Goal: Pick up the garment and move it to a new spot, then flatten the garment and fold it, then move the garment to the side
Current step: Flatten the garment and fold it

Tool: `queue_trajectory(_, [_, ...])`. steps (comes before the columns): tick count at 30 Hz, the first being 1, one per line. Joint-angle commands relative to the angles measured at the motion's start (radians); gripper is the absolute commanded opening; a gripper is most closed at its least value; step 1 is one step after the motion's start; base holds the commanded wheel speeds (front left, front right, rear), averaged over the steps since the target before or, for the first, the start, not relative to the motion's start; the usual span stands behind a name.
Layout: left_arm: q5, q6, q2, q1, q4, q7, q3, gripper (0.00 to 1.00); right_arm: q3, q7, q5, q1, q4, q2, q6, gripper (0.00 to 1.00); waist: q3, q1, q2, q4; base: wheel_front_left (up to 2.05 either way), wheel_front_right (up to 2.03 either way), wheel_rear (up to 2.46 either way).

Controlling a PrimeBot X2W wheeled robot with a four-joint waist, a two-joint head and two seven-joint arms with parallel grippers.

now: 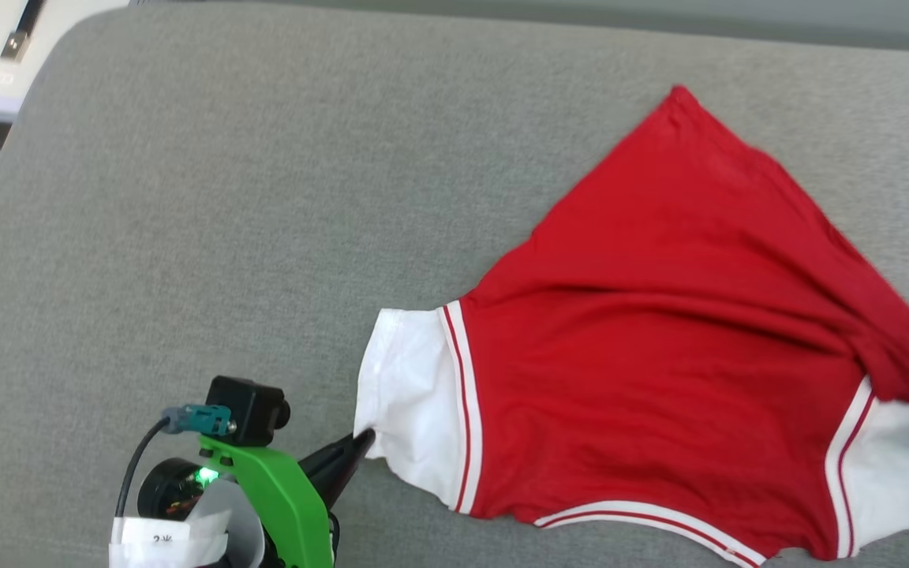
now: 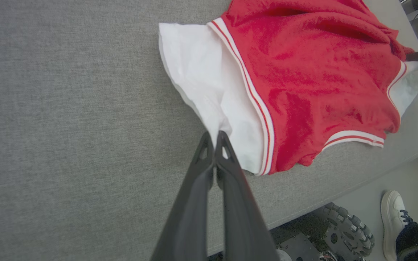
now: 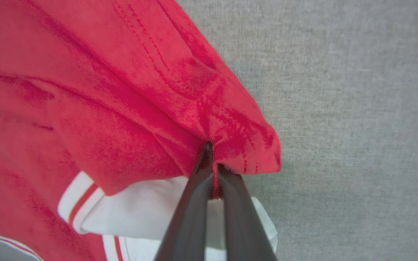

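**Head view.** The work surface is a grey padded surface [image 1: 186, 237], bare across its 9 to 12 o'clock portion. The red jersey [image 1: 660, 355] lies on it from centre out to 3 and 4 o'clock, one corner pointing to 1 o'clock, its plain face up and no print showing. The left gripper [image 1: 364, 443] enters at 7 o'clock. Its tips meet the outer edge of the white sleeve [image 1: 407, 394].

**Left wrist view.** The left gripper [image 2: 215, 137] is clenched on the sleeve's edge, with a pinch of white cloth drawn up between the fingers. The red body runs off toward 1 o'clock in soft ridges. Past the table edge, at 4 o'clock, stand a knobbly wheel [image 2: 343, 224] and a person's white shoe [image 2: 392, 217].

**Right wrist view.** The right gripper [image 3: 212, 154] is clamped on a gathered fold of red cloth at the jersey's opposite side. A second white sleeve [image 3: 147, 210] lies beneath, at 7 o'clock.

**Step in hand.** Judged from the two opposed grips, this is the flatten stage, or the end of the relocation. No fold is made.

**Next move.** It likely calls for drawing the grips apart to tension out the ridges, then lowering the cloth flat before release.
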Motion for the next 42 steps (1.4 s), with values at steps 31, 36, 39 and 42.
queue_trajectory(31, [0.014, 0.010, 0.009, 0.030, -0.007, -0.029, -0.011, 0.00, -0.029, 0.069, 0.076, 0.256, -0.280, 0.000, -0.001, 1.00, -0.115, 0.0000, -0.0001, -0.059, 0.00, 0.00, 0.00])
queue_trajectory(36, [0.025, 0.013, 0.012, 0.017, -0.037, -0.028, -0.014, 0.00, -0.009, 0.152, 0.100, 0.166, -0.385, -0.019, -0.001, 1.00, -0.082, 0.0000, -0.0001, -0.030, 0.00, 0.00, 0.00])
queue_trajectory(39, [0.035, 0.013, 0.014, 0.011, -0.054, -0.030, -0.017, 0.00, 0.012, 0.197, 0.102, 0.076, -0.403, -0.009, -0.001, 1.00, -0.045, 0.0000, -0.0001, -0.007, 0.00, 0.00, 0.00])
queue_trajectory(42, [0.045, 0.010, 0.011, -0.004, -0.069, -0.033, -0.023, 0.00, 0.045, 0.227, 0.076, -0.024, -0.393, -0.003, -0.001, 1.00, 0.000, 0.0000, -0.0001, 0.023, 0.00, 0.00, 0.00])
